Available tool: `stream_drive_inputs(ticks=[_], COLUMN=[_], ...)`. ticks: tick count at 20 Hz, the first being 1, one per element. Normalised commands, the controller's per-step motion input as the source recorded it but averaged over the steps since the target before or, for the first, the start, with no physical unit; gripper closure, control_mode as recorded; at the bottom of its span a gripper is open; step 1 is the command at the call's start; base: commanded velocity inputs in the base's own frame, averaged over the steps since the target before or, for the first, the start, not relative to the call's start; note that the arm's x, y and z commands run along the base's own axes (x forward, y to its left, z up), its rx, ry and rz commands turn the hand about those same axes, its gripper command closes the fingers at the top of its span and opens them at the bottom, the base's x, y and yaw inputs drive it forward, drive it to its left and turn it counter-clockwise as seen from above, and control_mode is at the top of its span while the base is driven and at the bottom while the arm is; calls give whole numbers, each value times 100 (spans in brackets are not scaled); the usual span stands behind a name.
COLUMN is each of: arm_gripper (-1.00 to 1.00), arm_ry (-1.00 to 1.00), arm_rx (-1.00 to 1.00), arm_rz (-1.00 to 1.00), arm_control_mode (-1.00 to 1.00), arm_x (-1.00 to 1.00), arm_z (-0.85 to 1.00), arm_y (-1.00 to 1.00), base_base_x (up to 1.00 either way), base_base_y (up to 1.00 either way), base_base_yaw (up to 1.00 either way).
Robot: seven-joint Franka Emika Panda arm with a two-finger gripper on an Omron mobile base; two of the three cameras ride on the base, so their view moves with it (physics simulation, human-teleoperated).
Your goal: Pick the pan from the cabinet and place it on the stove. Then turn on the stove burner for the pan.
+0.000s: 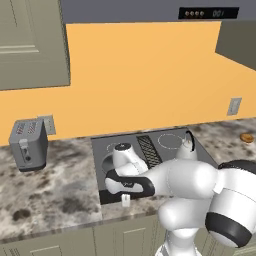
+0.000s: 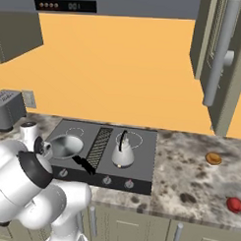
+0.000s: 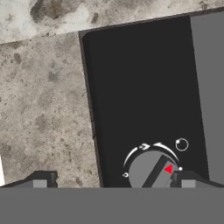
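- The pan (image 2: 66,146) sits on the stove (image 2: 140,165), on the left front burner, its black handle pointing toward the front edge near the knobs
- A silver-white kettle (image 2: 122,154) stands upright on the right side of the stove, beyond the ribbed grille strip (image 2: 98,144) from the pan
- The gripper (image 3: 114,181) hangs low over the stove's front left corner; its jaws stand wide apart, released, holding nothing
- In the hand view a round grey knob (image 3: 152,170) with a red marker lies between the two finger tips, closer to the right one (image 3: 188,180), with white arc markings around it on the black surface
- The left finger tip (image 3: 39,181) lies over the speckled table (image 3: 43,109), beside the stove's edge
- The cabinet (image 2: 220,62) hangs on the wall up to the right with its long grey bar handle
- A grey toaster (image 1: 28,144) stands on the table left of the stove, against the orange wall
- A small orange thing (image 2: 213,158) and a red thing (image 2: 234,204) lie on the table right of the stove, well apart from it
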Motion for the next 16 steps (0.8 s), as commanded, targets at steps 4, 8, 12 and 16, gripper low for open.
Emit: stream_drive_inputs(ticks=[4,8,12,16], arm_gripper=[-100,-100,-100,-100], arm_ry=[-14,-14,-11,-9], arm_rx=[-1,-1,0,0], arm_rz=[0,0,0,0], arm_control_mode=[-100,-100,-100,-100], arm_x=[-28,-23,-14,-9], arm_z=[57,66,75,83], arm_y=[8,3,1,0], base_base_x=[0,0,0,0], base_base_y=[0,0,0,0], base_base_yaw=[0,0,0,0])
